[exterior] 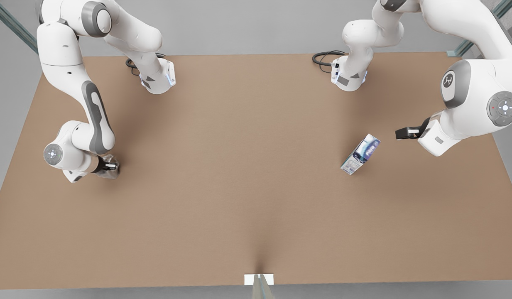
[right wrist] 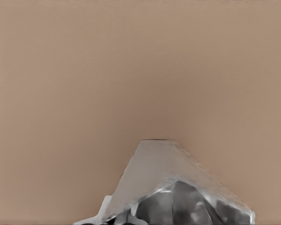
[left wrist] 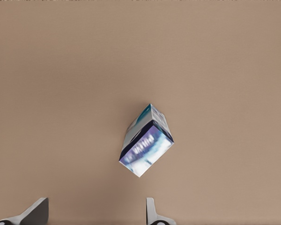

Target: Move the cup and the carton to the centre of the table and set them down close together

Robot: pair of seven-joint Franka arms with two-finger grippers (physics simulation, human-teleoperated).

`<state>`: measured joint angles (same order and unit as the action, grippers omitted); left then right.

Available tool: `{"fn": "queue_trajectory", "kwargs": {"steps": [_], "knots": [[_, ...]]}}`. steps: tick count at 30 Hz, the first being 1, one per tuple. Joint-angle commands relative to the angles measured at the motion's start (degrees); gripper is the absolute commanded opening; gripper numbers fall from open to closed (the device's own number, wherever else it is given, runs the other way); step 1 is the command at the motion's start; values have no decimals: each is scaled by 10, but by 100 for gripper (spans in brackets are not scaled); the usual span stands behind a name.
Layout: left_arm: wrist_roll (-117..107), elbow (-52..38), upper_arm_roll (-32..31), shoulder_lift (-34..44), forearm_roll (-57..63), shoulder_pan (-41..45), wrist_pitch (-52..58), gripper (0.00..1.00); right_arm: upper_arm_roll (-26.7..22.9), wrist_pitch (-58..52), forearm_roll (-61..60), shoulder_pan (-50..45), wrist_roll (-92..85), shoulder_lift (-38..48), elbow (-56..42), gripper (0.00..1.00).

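While pinching the cup at the front view's left, right gripper low over table; left gripper spread beside the carton, apart.

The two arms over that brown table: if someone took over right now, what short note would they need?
Right end effector: at the front view's left, around the cup; grip state unclear.
Left end effector: open, near the carton at the front view's right, not touching it.
Done: neither item is at the centre of the table.
Left: take the carton, bring both to the centre, set them down close together.
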<state>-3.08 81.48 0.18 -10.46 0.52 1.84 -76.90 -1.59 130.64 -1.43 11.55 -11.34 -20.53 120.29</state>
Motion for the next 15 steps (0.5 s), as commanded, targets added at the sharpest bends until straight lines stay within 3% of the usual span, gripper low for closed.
{"fn": "queue_trajectory", "kwargs": {"steps": [1, 5, 9, 15], "knots": [[1, 0, 1, 0, 0, 0, 0, 100, 3, 0, 1, 0, 1, 1, -1, 21], [-1, -1, 1, 1, 0, 0, 0, 100, 18, -52, -2, 0, 3, 17, -25, 21], [-4, -6, 0, 2, 0, 1, 3, 100, 75, -59, -2, -1, 30, 22, -47, 21], [-4, -26, -5, 0, 2, -2, 16, 100, 88, -108, -2, -85, 92, -46, -182, 21]]}}
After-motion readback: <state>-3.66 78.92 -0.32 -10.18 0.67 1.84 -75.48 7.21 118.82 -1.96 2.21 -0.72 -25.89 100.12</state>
